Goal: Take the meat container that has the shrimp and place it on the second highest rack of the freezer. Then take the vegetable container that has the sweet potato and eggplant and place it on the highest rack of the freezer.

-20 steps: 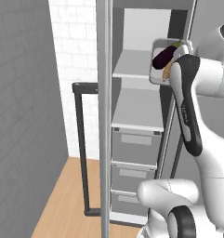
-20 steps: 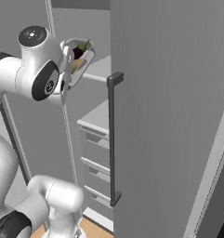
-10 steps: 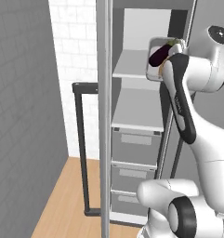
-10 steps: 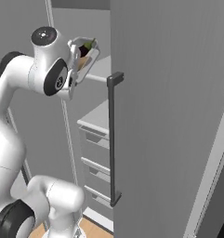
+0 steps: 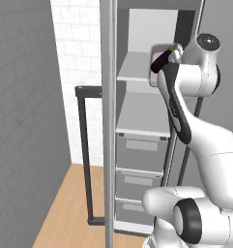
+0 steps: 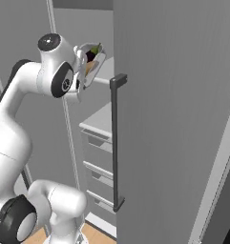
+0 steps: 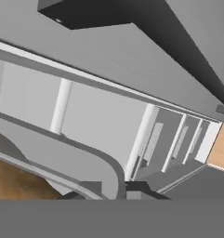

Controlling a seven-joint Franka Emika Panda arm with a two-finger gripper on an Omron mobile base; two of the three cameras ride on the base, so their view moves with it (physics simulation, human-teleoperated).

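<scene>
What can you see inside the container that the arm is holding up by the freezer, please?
Inside the tilted container lie the dark purple eggplant and a tan-orange piece, the sweet potato. Its rim and the arm cover the rest of the inside, so anything more cannot be made out.

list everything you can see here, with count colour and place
tall narrow grey freezer cabinet: one, grey, door swung open, straight ahead of the arm
flat light-grey racks: two seen, light grey, upper part of the freezer interior
grey drawers: three, grey, stacked below the racks
long dark bar handles: two, dark grey, upright on the door panels
pale vegetable container: one, pale grey, tilted, held up by the end effector near the highest rack
glossy dark purple eggplant: one, dark purple with green cap, in the container
tan-orange sweet potato: one, orange, in the container beside the eggplant
white tiled wall: one, white, left of the freezer
wooden floor: one, light brown, below
end effector: one, dark tips, shut on the container rim
</scene>
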